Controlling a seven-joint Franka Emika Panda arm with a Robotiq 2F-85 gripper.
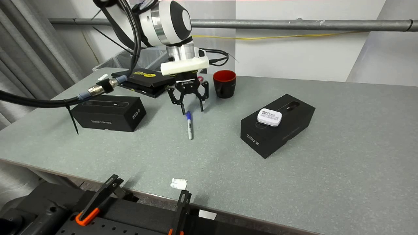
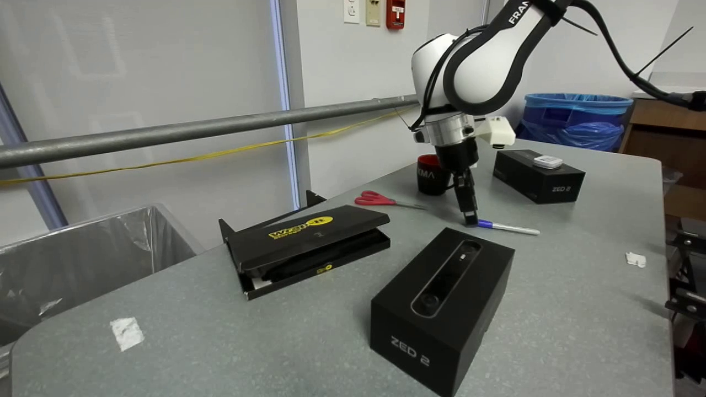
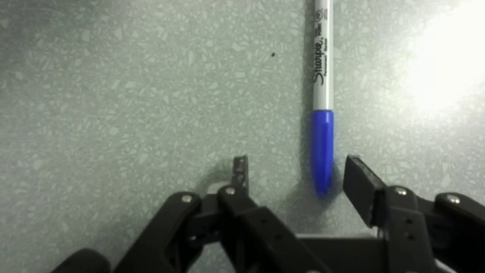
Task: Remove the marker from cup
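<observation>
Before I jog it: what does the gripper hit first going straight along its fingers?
Likely the tabletop: the open gripper points down, fingers either side of the marker's blue cap. Clearance is hard to judge.

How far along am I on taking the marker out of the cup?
Done, by the look: the marker lies on the table, outside the cup. In hand: nothing is gripped; the gripper stands open, and the wrist view shows the blue cap between its jaws. Left: probably just raising the gripper clear.
</observation>
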